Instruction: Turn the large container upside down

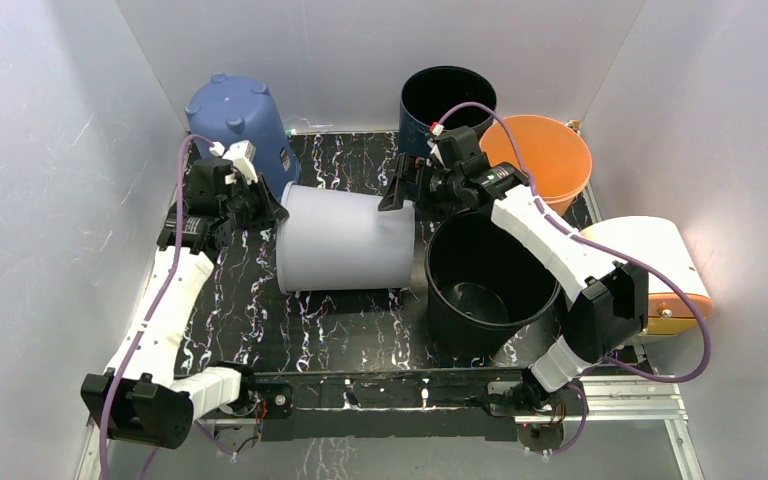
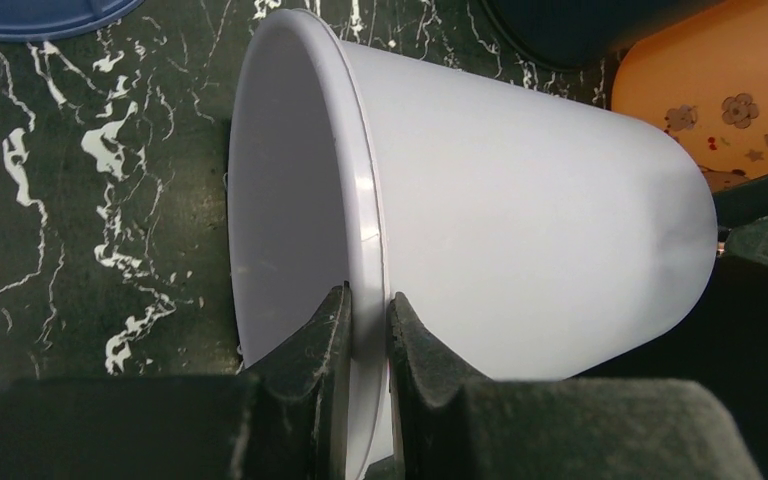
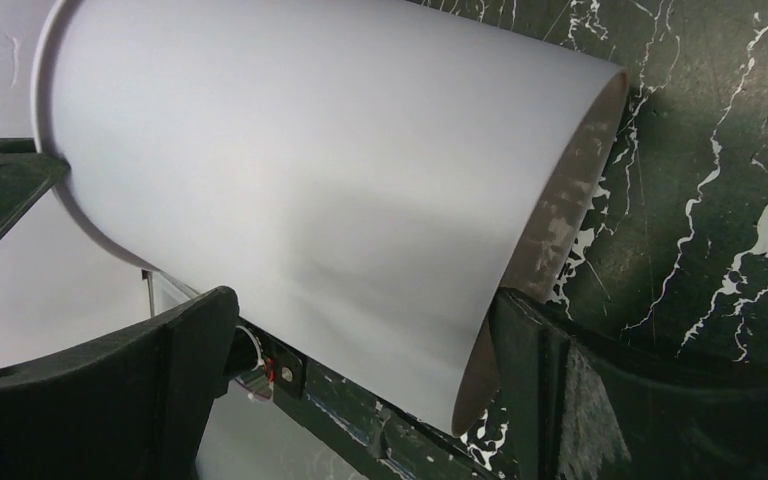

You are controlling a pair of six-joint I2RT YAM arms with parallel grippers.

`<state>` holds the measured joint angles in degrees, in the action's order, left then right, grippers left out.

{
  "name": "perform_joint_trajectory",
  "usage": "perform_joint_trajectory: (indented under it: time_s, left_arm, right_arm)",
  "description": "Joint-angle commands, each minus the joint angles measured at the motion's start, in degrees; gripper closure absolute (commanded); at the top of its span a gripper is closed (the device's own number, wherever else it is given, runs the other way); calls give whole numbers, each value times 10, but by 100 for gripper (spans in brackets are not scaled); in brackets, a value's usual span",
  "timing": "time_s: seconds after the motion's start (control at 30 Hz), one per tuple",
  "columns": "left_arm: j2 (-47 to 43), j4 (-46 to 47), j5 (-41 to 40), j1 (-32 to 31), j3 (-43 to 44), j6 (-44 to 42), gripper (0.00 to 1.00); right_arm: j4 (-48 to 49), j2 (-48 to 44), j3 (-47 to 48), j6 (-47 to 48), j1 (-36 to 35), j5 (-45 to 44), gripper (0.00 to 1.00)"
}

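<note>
The large container (image 1: pixel 345 242) is a white plastic bucket lying on its side in the middle of the table, mouth to the left and base to the right. My left gripper (image 1: pixel 268 208) is shut on its rim (image 2: pixel 368 250), one finger (image 2: pixel 325 335) inside the mouth and the other against the outer wall. My right gripper (image 1: pixel 407 190) stands open at the base end. In the right wrist view the container (image 3: pixel 310 170) fills the frame, and its base edge (image 3: pixel 550 230) lies between the wide-spread fingers (image 3: pixel 545 370).
A black bucket (image 1: pixel 485 282) stands upright right beside the container's base. At the back are an upturned blue bucket (image 1: pixel 238 115), a dark navy bucket (image 1: pixel 447 100) and an orange bucket (image 1: pixel 550 155). A white and orange container (image 1: pixel 660 265) lies at the right edge.
</note>
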<state>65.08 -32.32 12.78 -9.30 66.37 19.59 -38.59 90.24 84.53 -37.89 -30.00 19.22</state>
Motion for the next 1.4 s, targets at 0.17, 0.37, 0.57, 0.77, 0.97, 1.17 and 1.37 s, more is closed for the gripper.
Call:
perform_joint_trajectory:
  time_s: [0.17,0.37,0.57,0.77,0.97,1.17,1.37]
  left_arm:
    - [64,6,129,-9,-17,33,100]
    - [87,30,167,-9,-29,36,100]
    - [104,79,204,-9,-51,66,100]
    - [114,136,229,-9,-85,95,100]
    - [126,125,214,-9,-88,76,100]
    - [126,123,191,-9,-100,71,100]
    - [96,81,126,-9,-96,53,94]
  right_arm:
    - [99,-49,81,-32,-7,89,4]
    - [76,-39,145,-21,-7,88,3]
    - [73,-35,179,-30,-7,85,3]
    - [95,-31,181,-42,-7,102,3]
    - [104,-28,186,-45,-11,111,3]
    - [124,-27,156,-55,-15,115,3]
    - [127,-12,134,-47,-20,127,2]
